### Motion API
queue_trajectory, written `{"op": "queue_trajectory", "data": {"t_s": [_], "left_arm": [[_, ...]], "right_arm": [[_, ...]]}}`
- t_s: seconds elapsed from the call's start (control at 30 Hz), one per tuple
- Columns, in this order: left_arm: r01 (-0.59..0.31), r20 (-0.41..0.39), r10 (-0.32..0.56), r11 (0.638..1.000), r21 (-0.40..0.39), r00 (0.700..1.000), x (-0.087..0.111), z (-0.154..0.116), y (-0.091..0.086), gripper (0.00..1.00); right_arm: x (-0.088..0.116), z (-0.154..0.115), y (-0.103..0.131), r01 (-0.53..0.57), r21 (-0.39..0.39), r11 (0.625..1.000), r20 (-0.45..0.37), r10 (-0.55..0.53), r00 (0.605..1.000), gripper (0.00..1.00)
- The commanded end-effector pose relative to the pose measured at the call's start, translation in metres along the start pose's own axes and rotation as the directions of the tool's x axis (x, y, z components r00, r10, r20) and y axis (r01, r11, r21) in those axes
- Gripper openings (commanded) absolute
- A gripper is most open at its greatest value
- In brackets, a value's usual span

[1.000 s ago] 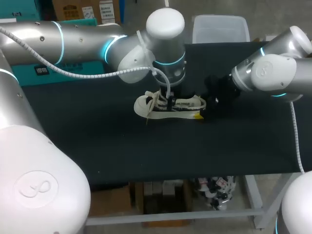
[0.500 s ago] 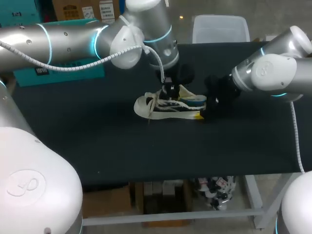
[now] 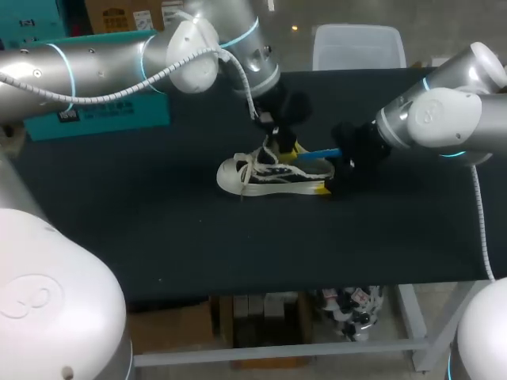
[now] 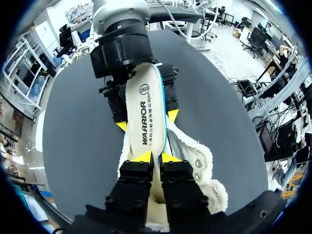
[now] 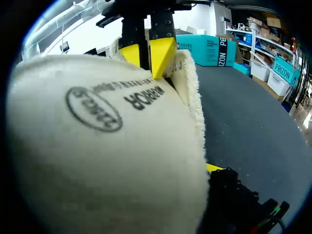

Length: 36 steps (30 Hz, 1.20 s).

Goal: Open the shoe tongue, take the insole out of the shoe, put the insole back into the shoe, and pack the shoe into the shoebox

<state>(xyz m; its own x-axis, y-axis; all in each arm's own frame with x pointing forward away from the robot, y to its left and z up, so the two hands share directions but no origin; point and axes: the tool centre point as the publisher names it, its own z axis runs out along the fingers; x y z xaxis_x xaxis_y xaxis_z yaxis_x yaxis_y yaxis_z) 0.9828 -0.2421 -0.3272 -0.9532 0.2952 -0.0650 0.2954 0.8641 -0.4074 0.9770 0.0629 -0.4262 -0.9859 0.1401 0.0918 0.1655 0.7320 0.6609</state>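
A white lace-up shoe (image 3: 269,176) lies on its sole mid-table, toe to the left. My left gripper (image 4: 156,159) hangs over its opening, shut on the middle of the cream insole (image 4: 146,112). The insole slants up out of the shoe, its blue underside (image 3: 318,153) showing. My right gripper (image 3: 331,184) is at the heel, its yellow fingertips (image 4: 171,116) pressed against both sides of the shoe's fleece-lined collar (image 4: 197,156). In the right wrist view the insole (image 5: 97,146) fills the space ahead, and one of my own fingertips (image 5: 214,168) shows beside it.
A clear plastic bin (image 3: 358,46) stands at the table's far edge, behind my right arm. A teal box (image 3: 103,115) sits at the back left. The black tabletop (image 3: 238,253) lies bare in front of the shoe.
My left gripper has risen and drawn back from the shoe's opening, lifting the insole partly out. The shoe and my right arm have stayed where they were.
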Motion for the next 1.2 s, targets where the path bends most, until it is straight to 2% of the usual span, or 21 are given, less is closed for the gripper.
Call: {"op": "queue_trajectory", "data": {"t_s": [0.03,0.23,0.47,0.83,0.87,0.9,0.93,0.97,1.2], "left_arm": [[-0.029,-0.002,0.029,0.996,0.081,1.000,0.009,-0.018,0.001,0.00],[-0.095,-0.007,0.098,0.981,0.171,0.995,0.019,-0.043,-0.012,0.00],[-0.166,0.010,0.170,0.942,0.292,0.985,0.029,-0.073,-0.033,0.00],[-0.254,0.040,0.259,0.887,0.387,0.965,0.045,-0.106,-0.052,0.00],[-0.263,0.044,0.268,0.881,0.392,0.963,0.047,-0.108,-0.053,0.00],[-0.273,0.049,0.276,0.876,0.398,0.960,0.050,-0.112,-0.054,0.00],[-0.278,0.051,0.281,0.873,0.402,0.958,0.051,-0.114,-0.055,0.00],[-0.285,0.057,0.287,0.869,0.405,0.956,0.053,-0.117,-0.056,0.00],[-0.324,0.090,0.317,0.845,0.426,0.944,0.064,-0.136,-0.059,0.00]], "right_arm": [[0.003,0.006,-0.004,0.001,-0.002,1.000,0.000,-0.001,1.000,0.00],[0.003,0.006,-0.004,0.001,-0.002,1.000,0.000,-0.001,1.000,0.00],[0.003,0.006,-0.004,0.001,-0.002,1.000,0.000,-0.001,1.000,0.00],[0.003,-0.004,-0.003,0.009,0.028,1.000,0.002,-0.009,1.000,0.00],[0.003,-0.005,-0.003,0.008,0.030,1.000,0.002,-0.009,1.000,0.20],[0.003,-0.007,-0.003,0.009,0.033,0.999,0.001,-0.009,1.000,0.55],[0.003,-0.008,-0.003,0.011,0.036,0.999,0.000,-0.011,1.000,0.82],[0.003,-0.011,-0.002,0.011,0.045,0.999,0.000,-0.011,1.000,1.00],[0.003,-0.036,0.001,0.005,0.086,0.996,0.020,-0.007,1.000,1.00]]}}
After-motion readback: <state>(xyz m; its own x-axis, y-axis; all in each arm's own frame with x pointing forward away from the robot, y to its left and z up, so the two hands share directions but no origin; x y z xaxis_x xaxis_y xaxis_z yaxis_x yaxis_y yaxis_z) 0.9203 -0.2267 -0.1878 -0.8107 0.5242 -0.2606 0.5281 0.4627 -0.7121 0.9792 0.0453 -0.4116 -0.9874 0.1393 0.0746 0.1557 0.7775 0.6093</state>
